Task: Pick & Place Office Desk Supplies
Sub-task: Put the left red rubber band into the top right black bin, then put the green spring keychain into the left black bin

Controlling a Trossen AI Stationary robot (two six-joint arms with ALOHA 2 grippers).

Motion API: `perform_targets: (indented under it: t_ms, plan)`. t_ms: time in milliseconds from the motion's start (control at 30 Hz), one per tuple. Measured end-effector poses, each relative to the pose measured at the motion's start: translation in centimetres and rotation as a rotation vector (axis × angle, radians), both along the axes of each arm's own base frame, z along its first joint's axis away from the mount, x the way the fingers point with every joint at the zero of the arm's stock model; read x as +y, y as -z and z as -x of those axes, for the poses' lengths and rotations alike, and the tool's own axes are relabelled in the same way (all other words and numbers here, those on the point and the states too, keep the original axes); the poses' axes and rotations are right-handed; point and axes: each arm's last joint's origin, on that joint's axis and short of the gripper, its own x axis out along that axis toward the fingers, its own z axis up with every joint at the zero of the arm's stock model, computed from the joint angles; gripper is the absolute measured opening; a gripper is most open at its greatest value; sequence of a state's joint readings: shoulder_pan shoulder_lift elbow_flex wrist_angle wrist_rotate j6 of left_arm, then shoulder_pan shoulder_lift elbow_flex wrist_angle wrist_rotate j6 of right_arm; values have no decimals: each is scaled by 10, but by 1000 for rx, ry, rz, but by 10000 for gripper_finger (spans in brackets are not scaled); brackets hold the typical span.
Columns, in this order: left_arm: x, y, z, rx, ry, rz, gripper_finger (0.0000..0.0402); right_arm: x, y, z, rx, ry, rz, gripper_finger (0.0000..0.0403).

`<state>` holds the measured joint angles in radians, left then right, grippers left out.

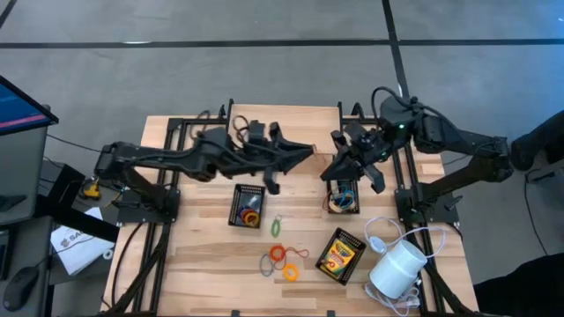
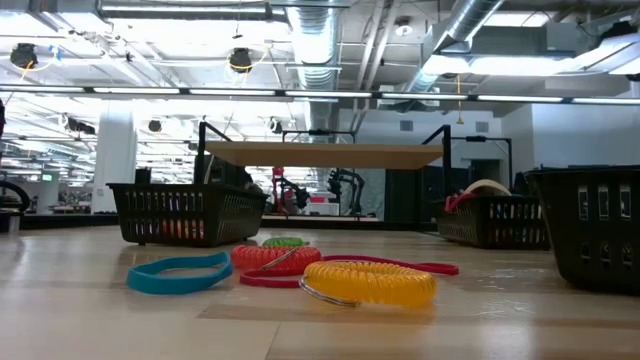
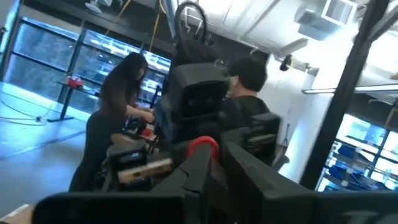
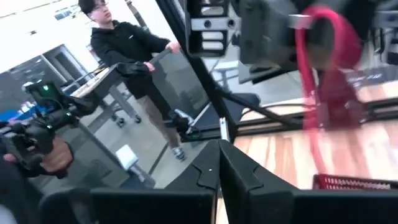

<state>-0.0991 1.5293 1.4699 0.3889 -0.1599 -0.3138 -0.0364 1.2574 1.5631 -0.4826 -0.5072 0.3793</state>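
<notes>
Both grippers are raised over the back of the pale wood-plank table point(image 1: 211, 255). The left gripper point(image 1: 304, 151) pinches a thin red loop point(image 3: 204, 144); the right gripper point(image 4: 219, 163) has fingers pressed together. A flat cardboard crayon box point(image 1: 340, 254) and coiled loops point(image 1: 284, 261) lie at the front; two black mesh trays point(image 1: 249, 205) hold more.
</notes>
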Motion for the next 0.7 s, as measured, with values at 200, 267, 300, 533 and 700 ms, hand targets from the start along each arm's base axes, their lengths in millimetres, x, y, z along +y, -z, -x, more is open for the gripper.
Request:
perform_targets:
  t_ms: [200,267,300,533,700]
  plan:
    - [1,-19,23,-38,-8,-12,70,0,-4,8,-21,31,25,1]
    - [1,-21,26,-31,-11,-20,72,-1,-4,9,-22,37,26,1]
    - [1,-20,26,-26,-11,-20,72,-1,-4,10,-18,40,27,1]
    - [0,-17,24,-5,-7,-17,72,-3,-2,12,5,50,41,1]
    - [0,-12,22,13,-14,-14,72,-4,-1,12,19,50,42,0]
